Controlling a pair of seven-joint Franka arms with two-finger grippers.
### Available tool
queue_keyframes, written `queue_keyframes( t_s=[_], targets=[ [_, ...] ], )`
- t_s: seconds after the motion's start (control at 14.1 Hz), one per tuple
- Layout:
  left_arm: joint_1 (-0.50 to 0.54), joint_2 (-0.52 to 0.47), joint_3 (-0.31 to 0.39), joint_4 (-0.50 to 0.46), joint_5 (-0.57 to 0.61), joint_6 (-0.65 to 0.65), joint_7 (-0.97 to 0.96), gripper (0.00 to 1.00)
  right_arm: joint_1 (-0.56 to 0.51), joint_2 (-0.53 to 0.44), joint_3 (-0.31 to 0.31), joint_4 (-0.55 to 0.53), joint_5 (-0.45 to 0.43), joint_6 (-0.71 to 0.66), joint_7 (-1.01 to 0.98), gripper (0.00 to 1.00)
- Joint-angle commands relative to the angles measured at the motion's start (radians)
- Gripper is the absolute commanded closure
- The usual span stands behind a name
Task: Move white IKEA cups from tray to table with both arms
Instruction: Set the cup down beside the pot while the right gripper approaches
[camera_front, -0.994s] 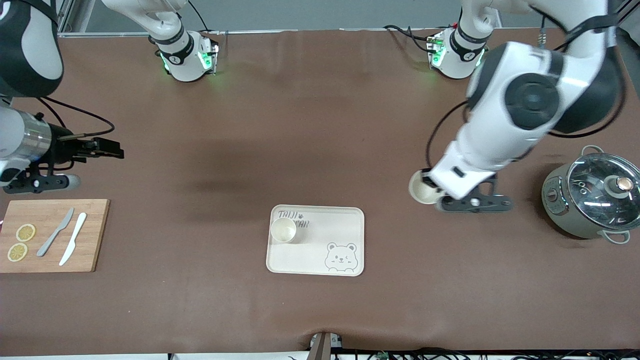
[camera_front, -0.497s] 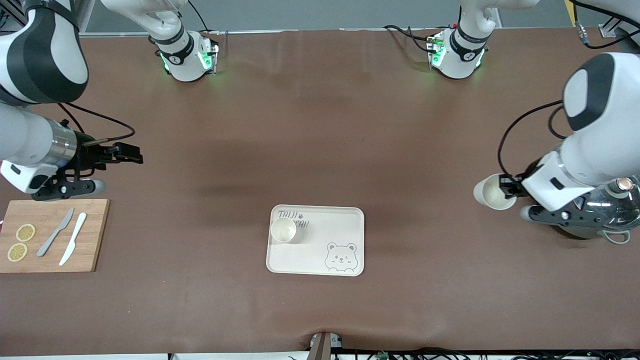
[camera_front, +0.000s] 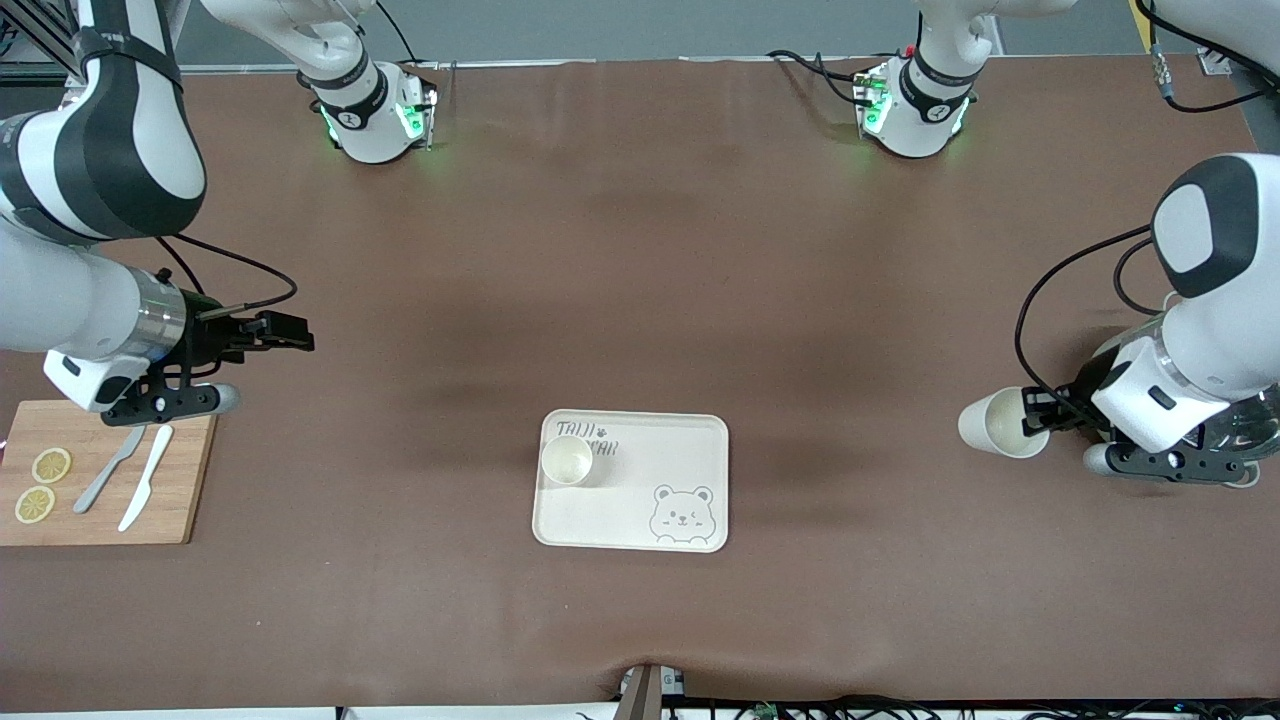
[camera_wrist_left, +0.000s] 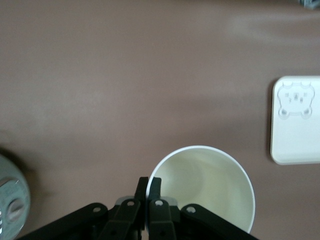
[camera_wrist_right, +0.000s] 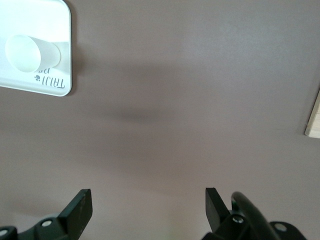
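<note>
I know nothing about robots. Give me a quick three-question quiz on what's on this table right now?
1. True or false: both cups stand on the bear-printed tray.
2. Which gripper is open?
3. What lies on the wooden cutting board?

Key:
1. False: one cup stands on the tray; the left gripper holds the other cup by its rim.
2. The right gripper, empty.
3. Two knives and two lemon slices.
</note>
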Motion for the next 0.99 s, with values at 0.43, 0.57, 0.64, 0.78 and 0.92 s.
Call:
queue_keyframes(
  t_s=[0.43, 0.57, 0.64, 0.78, 0.92],
  targets=[
    [0.019, -0.091, -0.005, -0.397, -0.052, 0.421, 0.083, 1.0, 0.065, 0.052, -0.002, 0.024, 0.054, 0.057, 0.199, 0.0],
    [0.02, -0.064, -0.005, -0.433, -0.052, 0.492, 0.112, 1.0, 0.077, 0.065, -0.002, 0.024, 0.055, 0.075, 0.227, 0.0],
    [0.02, -0.054, -0.005, -0.451, -0.052, 0.529, 0.125, 1.0, 0.079, 0.072, -0.002, 0.024, 0.056, 0.087, 0.228, 0.0],
    [0.022, -0.028, -0.005, -0.483, -0.052, 0.601, 0.132, 1.0, 0.092, 0.087, -0.002, 0.024, 0.056, 0.1, 0.228, 0.0],
    [0.02, -0.004, -0.005, -0.505, -0.052, 0.662, 0.133, 1.0, 0.105, 0.096, -0.002, 0.024, 0.056, 0.112, 0.277, 0.0]
  ],
)
